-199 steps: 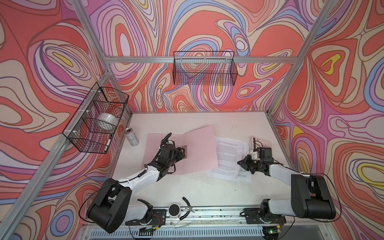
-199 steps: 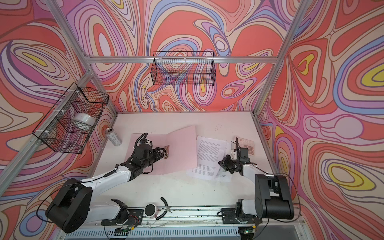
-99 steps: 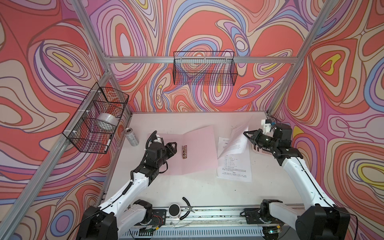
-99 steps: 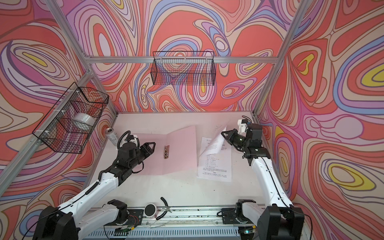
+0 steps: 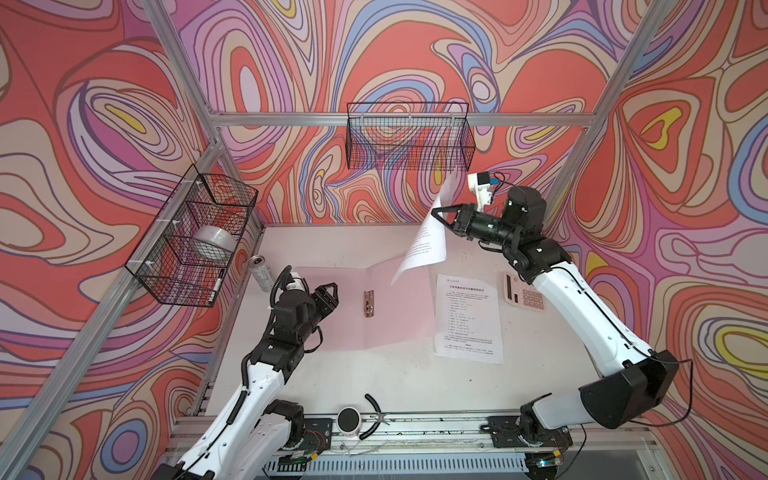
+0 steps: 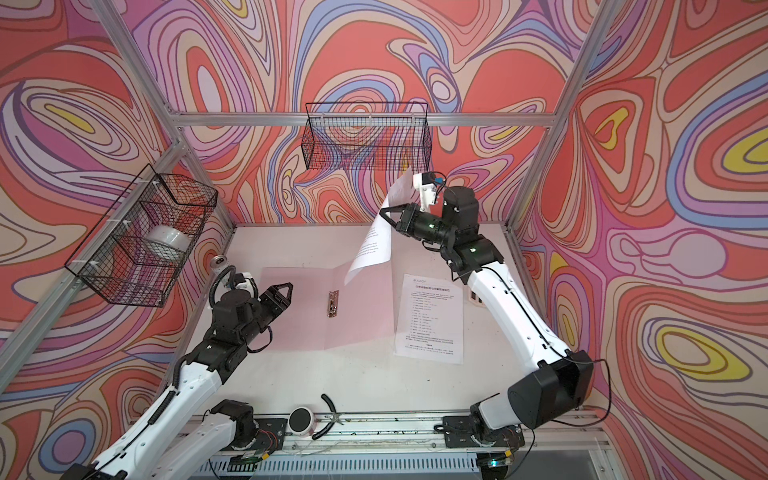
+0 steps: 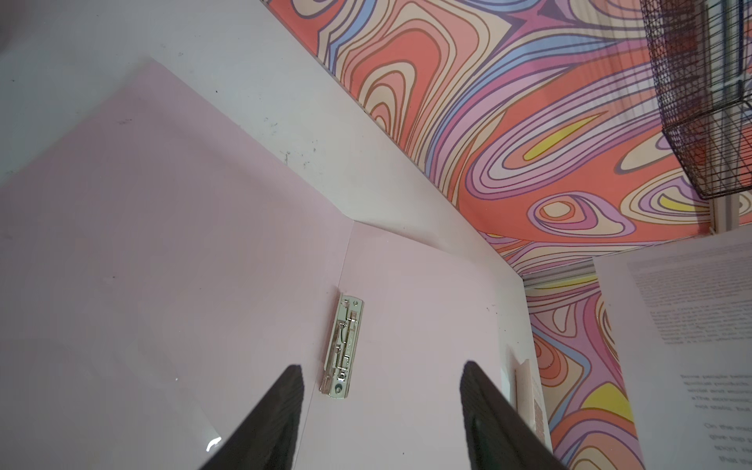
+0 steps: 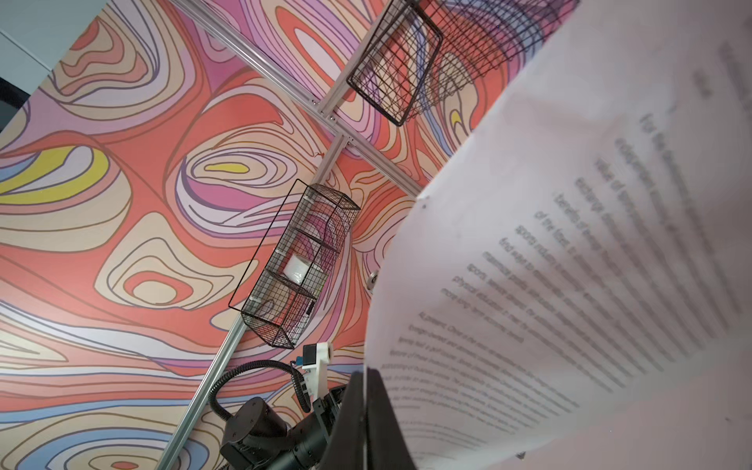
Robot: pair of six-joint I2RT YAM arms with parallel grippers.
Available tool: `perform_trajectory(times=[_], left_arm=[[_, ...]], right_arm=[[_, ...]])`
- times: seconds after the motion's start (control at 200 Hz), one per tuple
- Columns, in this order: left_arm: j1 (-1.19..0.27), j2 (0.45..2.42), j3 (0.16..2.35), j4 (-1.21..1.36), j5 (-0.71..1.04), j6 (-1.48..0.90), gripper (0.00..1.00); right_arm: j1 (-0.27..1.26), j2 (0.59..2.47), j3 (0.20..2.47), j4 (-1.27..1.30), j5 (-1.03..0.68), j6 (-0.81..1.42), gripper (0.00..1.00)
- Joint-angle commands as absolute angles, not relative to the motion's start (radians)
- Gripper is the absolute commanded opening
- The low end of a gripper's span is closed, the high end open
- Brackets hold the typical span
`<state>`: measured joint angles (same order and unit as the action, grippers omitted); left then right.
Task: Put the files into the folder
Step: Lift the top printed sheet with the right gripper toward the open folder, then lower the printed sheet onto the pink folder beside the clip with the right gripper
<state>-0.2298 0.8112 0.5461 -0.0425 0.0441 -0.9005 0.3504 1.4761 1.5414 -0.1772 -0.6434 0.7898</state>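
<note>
The pink folder lies open and flat on the table, with a metal clip beside its fold. My left gripper hovers open over the folder's left leaf, holding nothing. High at the back right, my right gripper is shut on the edge of one of the files, a white sheet of dense text. It hangs curled above the folder's right leaf. Another file, with a heading, lies flat just right of the folder.
A pinkish calculator lies by the right wall, under my right arm. A can stands at the back left. Wire baskets hang on the back wall and the left wall. A round black-and-white device sits on the front rail.
My right gripper has lifted a sheet off the table, up and toward the back. My left gripper has pulled away from the clip to the left and risen, its jaws a little wider.
</note>
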Motion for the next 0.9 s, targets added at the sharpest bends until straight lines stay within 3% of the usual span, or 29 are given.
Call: perform_trajectory(times=[0.0,0.115,0.295,0.636,0.896], left_arm=[[-0.203,0.769,0.553,-0.132,0.021,-0.884,0.66],[-0.182,0.759,0.545,-0.141,0.038,-0.878,0.69],[-0.169,0.779,0.536,-0.151,0.039,-0.873,0.79],[-0.151,0.826,0.537,-0.155,0.074,-0.864,0.78],[-0.149,0.818,0.488,-0.152,0.075,-0.883,0.77]], right_arm=[[0.379,1.512,1.554,-0.147,-0.612,0.793,0.0],[0.406,1.524,1.488,-0.113,-0.539,0.811,0.0],[0.46,1.531,1.275,0.027,-0.29,0.872,0.0],[0.639,1.724,1.116,0.189,0.075,0.906,0.0],[0.762,1.764,1.121,0.187,0.25,0.735,0.0]])
